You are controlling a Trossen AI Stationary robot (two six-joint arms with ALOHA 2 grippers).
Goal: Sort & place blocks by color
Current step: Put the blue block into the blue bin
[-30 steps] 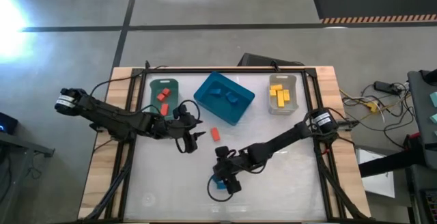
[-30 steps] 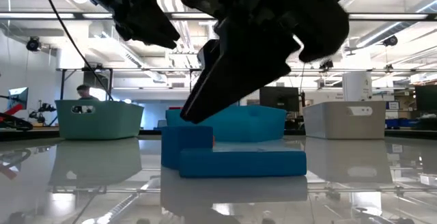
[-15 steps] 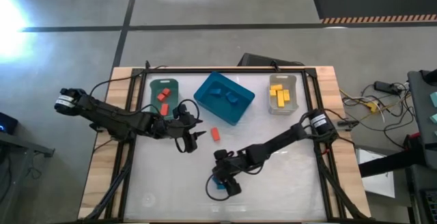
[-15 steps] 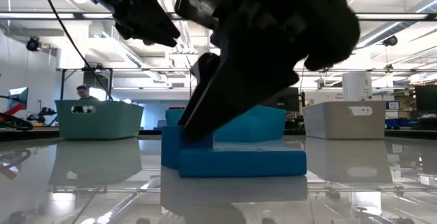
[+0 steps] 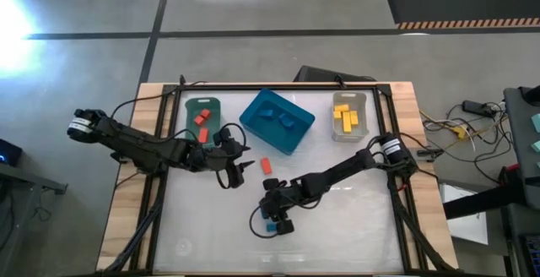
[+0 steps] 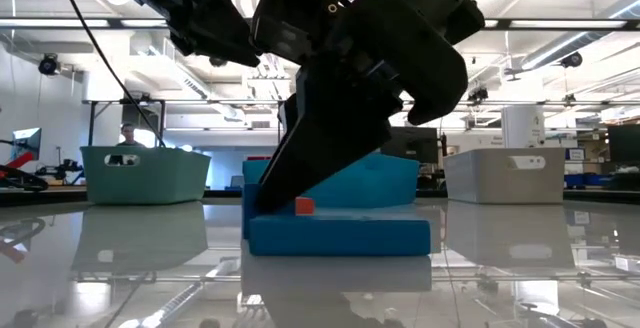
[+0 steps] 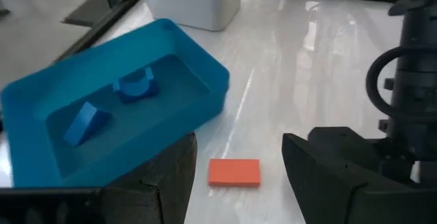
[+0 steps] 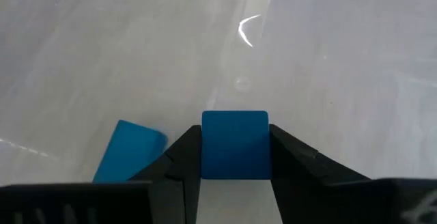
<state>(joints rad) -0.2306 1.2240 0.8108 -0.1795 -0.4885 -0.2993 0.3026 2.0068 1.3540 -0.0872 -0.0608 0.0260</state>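
My right gripper (image 5: 272, 219) is low over the near middle of the table, shut on a blue block (image 8: 234, 144). A second blue block (image 8: 130, 152) lies flat on the table beside it. In the low view a blue bar (image 6: 340, 236) rests on the table under the dark gripper (image 6: 330, 138). A red block (image 5: 266, 165) lies flat on the table. My left gripper (image 5: 240, 169) hovers open just left of it, and the red block (image 7: 234, 172) shows ahead between its fingers. Other blocks lie in the bins. My right gripper pinches the blue block between its two fingers, one finger (image 8: 184, 149) on each of two opposite side faces (image 8: 208, 145). It comes slanting down from the table's right. Whether the block is off the table, I cannot tell.
The green bin (image 5: 202, 116) holds red blocks, the blue bin (image 5: 277, 121) holds blue pieces, and the grey bin (image 5: 348, 115) holds yellow blocks, all along the far edge. Cables run along the table's frame. People and benches show in the room behind.
My right gripper has moved a little toward the table's left and tipped lower over the blue blocks. In the low view the blue bar has slid slightly left with it.
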